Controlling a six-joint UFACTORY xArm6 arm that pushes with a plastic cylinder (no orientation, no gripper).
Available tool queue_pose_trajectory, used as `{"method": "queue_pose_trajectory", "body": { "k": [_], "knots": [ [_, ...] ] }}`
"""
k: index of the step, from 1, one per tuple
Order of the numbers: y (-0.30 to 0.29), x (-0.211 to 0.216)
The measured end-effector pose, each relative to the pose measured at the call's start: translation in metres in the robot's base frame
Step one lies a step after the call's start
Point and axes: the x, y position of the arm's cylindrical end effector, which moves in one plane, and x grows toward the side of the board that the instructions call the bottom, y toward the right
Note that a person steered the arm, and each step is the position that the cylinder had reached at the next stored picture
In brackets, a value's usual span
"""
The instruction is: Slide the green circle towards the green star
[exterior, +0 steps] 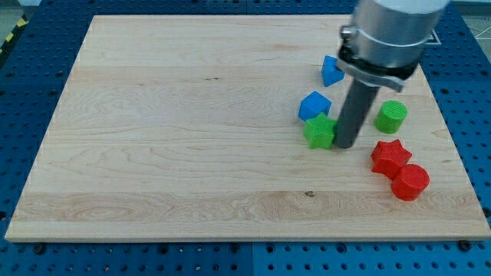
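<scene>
Our rod stands between the two green blocks.

My tip (346,146) sits just beside the green star (319,131), with the green circle (390,116) apart at the view's right (we have no hand to open or close); seemingly we must circle round it. The wooden board (169,123) lies on a blue perforated table (468,100).

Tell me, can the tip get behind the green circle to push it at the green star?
Probably yes. My tip sits between the green star and the green circle, so it must first round the circle; nothing blocks that.
</scene>
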Motion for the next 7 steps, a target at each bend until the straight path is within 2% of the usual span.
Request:
{"method": "queue_pose_trajectory", "body": {
  "k": [1, 5, 7],
  "knots": [
    [-0.014, -0.009],
    [0.092, -0.001],
    [0.123, -0.022]
  ]
}}
